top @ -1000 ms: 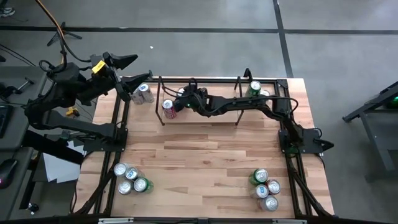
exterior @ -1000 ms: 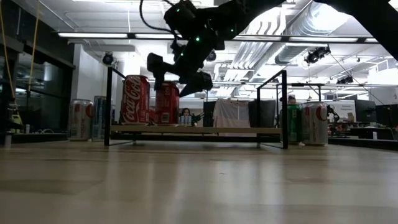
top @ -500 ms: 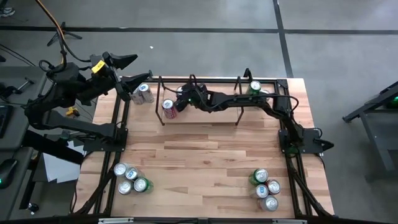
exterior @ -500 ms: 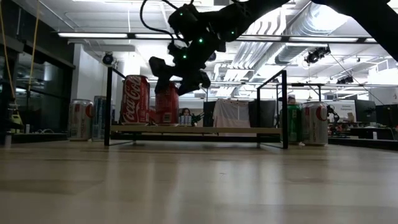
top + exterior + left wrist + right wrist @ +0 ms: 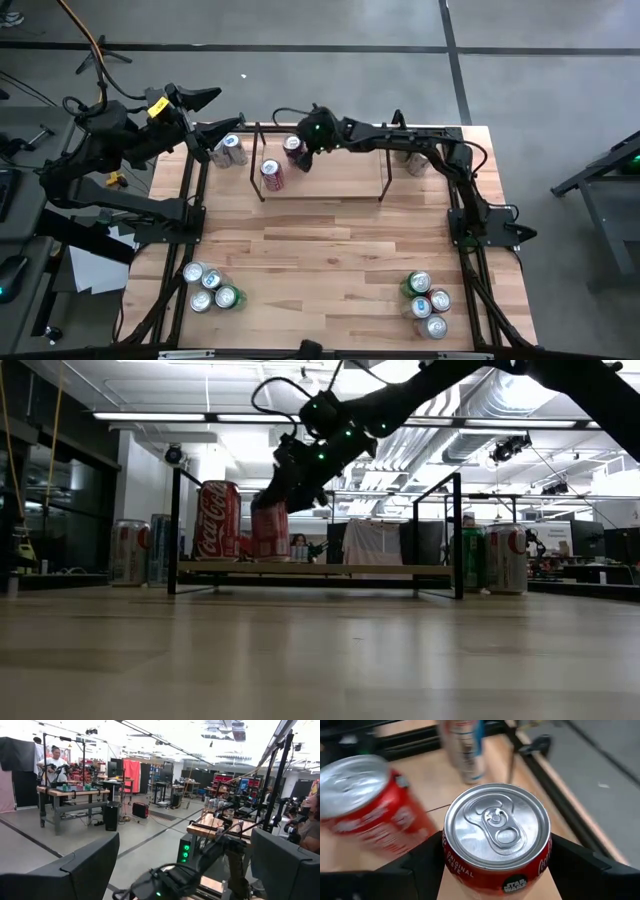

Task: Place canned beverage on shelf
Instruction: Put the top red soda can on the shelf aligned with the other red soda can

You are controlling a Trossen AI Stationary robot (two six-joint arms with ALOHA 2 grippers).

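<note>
Red can (image 5: 496,835) sits clamped between the right gripper's (image 5: 300,150) jaws, upright at the left rear of the shelf (image 5: 320,188), behind a second red can (image 5: 271,174). Since a second ago the arm has swung rearward and the jaws narrowed. Contact with the shelf base is hidden. Left gripper (image 5: 205,97) waits off the counter, jaws apart.

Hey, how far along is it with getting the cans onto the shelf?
One red can already stands on the shelf. The right gripper is closed on a second red can at the shelf's back left. Can clusters wait at the table's front corners. The left gripper waits open beside the table.
</note>
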